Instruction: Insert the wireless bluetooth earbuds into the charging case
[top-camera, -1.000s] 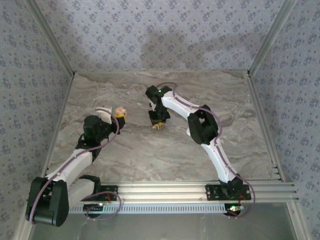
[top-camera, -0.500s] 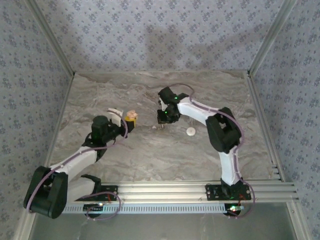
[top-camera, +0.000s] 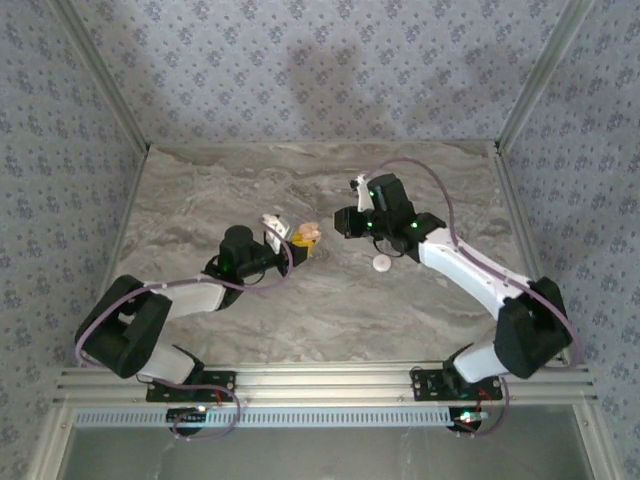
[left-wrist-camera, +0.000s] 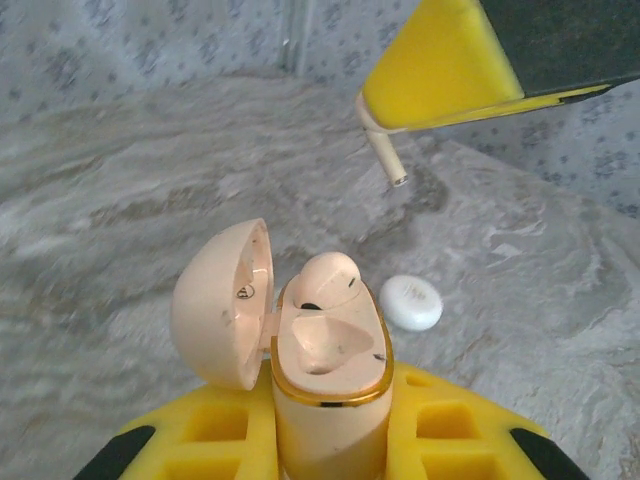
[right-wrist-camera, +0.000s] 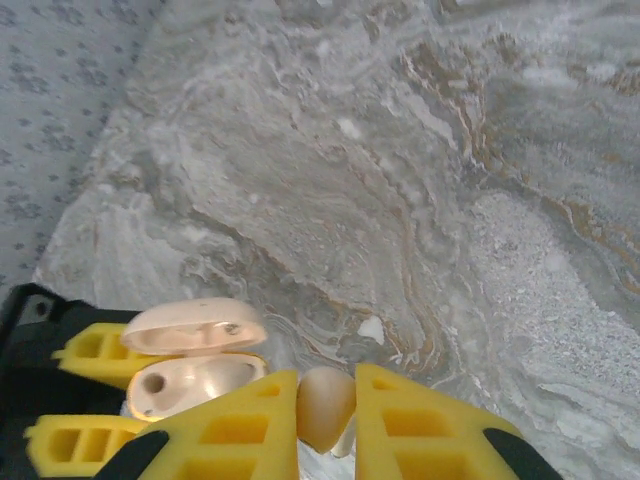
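My left gripper (left-wrist-camera: 330, 435) is shut on the peach charging case (left-wrist-camera: 330, 400), holding it upright with its lid (left-wrist-camera: 220, 305) swung open to the left. One whitish earbud (left-wrist-camera: 325, 280) sits in the far slot; the near slot (left-wrist-camera: 330, 345) is empty. My right gripper (right-wrist-camera: 328, 385) is shut on a second earbud (right-wrist-camera: 322, 400), whose stem (left-wrist-camera: 387, 160) pokes out below its yellow finger (left-wrist-camera: 440, 65), above and to the right of the case. In the top view the case (top-camera: 307, 236) and the right gripper (top-camera: 345, 222) stand a short way apart mid-table.
A small white round puck (top-camera: 382, 263) lies on the marble table (top-camera: 300, 320) just right of the case, also seen as the puck (left-wrist-camera: 411, 302) in the left wrist view. Patterned walls and metal rails (top-camera: 520, 230) enclose the table.
My left arm carried the open case rightward toward the table's middle. My right gripper rose off the table with the earbud and moved right, uncovering the white puck.
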